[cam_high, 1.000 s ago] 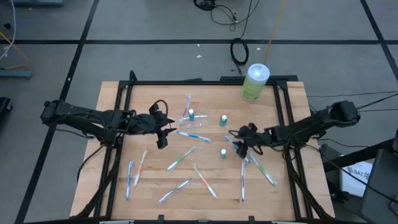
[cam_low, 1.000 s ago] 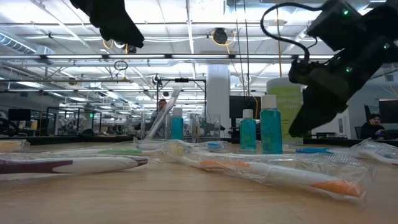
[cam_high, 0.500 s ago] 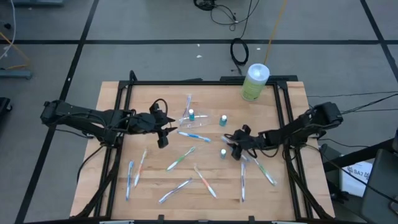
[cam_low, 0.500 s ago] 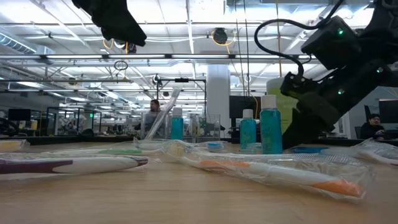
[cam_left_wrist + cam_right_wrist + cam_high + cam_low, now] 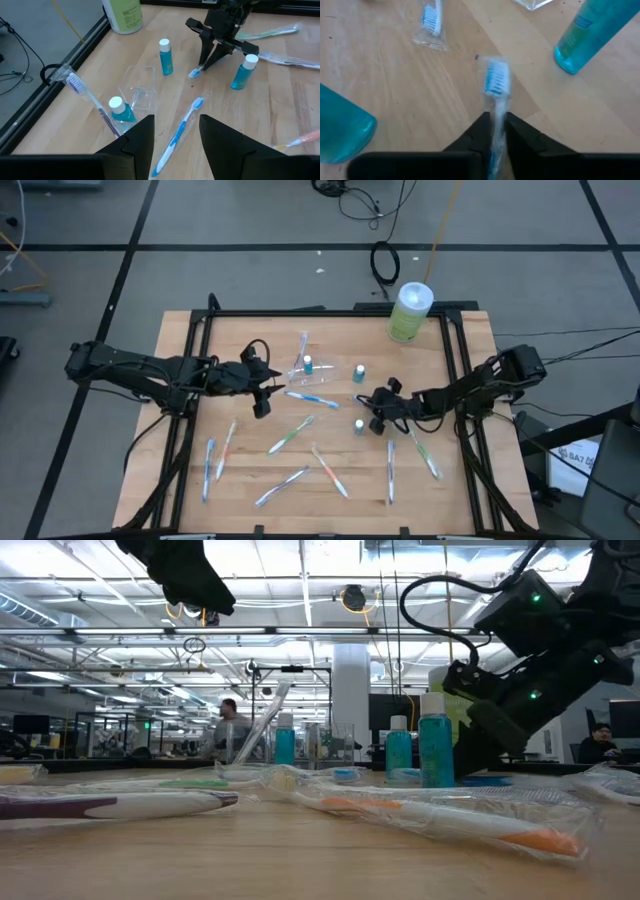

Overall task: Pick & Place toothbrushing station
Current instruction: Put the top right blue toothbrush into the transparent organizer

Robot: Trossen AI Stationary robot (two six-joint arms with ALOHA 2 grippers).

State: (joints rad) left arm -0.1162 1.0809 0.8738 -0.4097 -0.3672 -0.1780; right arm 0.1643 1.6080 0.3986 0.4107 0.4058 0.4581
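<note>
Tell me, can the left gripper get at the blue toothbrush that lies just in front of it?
Probably yes. The left gripper is open, and the blue toothbrush lies flat on bare wood before it. The clear cup sits beside it, not across the way.

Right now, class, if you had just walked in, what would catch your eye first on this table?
Probably the right gripper, low over the table's middle and shut on a blue-bristled toothbrush between two teal bottles. Next, the wrapped toothbrushes scattered across the wooden table, and the pale-green canister at its far edge.
</note>
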